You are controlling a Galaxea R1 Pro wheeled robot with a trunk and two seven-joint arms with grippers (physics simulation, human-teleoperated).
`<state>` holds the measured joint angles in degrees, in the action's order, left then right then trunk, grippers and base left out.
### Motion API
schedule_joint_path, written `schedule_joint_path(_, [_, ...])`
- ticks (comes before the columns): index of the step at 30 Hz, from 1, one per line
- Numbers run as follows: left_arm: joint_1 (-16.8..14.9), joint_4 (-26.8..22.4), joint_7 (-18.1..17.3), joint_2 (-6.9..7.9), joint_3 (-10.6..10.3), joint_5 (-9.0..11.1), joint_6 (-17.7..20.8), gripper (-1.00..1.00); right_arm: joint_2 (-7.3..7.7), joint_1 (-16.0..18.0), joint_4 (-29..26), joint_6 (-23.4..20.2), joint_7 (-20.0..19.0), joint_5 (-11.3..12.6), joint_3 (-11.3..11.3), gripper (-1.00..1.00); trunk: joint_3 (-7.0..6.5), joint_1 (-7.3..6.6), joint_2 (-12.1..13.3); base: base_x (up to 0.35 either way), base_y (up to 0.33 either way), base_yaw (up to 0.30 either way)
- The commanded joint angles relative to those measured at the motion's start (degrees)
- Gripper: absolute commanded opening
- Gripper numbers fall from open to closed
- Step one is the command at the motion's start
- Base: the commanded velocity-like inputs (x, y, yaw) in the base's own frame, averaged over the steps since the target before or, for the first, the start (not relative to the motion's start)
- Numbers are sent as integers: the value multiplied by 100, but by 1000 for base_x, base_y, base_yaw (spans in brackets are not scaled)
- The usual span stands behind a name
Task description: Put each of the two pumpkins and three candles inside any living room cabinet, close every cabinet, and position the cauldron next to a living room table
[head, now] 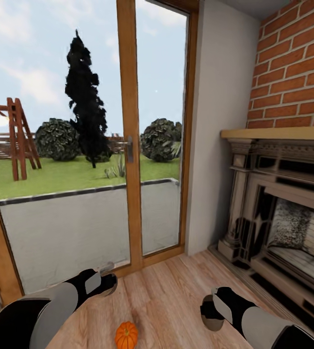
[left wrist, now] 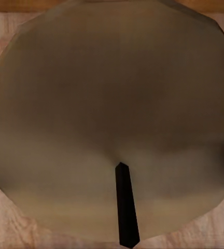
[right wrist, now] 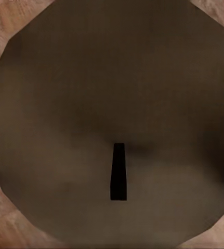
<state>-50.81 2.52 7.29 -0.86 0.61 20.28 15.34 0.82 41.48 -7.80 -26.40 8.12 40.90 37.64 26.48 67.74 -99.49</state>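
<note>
Each wrist view looks straight at a candle's top with its dark wick: a tan candle [left wrist: 112, 119] before the left gripper, a browner candle [right wrist: 112, 114] before the right. In the head view the right candle [head: 210, 315] sits at the right gripper's [head: 214, 304] tip, and the left gripper [head: 103, 276] reaches toward the glass door [head: 127, 145]. Whether either gripper's fingers are spread or pinching, I cannot tell. A pumpkin [head: 126, 335] rests on the wood floor [head: 171, 291] between the arms. A fireplace [head: 283, 213] stands beyond the right gripper.
</note>
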Motion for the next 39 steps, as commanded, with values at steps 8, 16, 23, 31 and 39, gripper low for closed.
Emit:
schedule_joint_path(8, [-8, 3, 10, -26, 5, 37, -5, -100, 6, 0, -20, -34, 41, 58, 33, -100, 12, 0, -4, 0, 0, -277])
schedule_joint_path(16, [-8, 3, 10, -30, 7, 37, -5, -100, 6, 0, -20, -36, 41, 58, 33, -100, 32, 0, -4, 0, 0, -294])
schedule_joint_path(23, [18, 3, 10, -37, 7, 37, -5, -100, 6, 0, -20, -40, 32, 58, 33, -100, 54, 0, -4, -60, -83, -134])
schedule_joint_path(31, [27, 3, 10, -103, 9, 34, -9, -100, 16, -6, -9, -40, 32, 58, 39, -100, 55, 0, -4, -91, -116, -5])
schedule_joint_path(39, [28, 3, 10, -107, 9, 30, -13, -100, 6, -8, -20, -40, 28, 66, 42, -100, 55, 0, -4, -4, -5, 0])
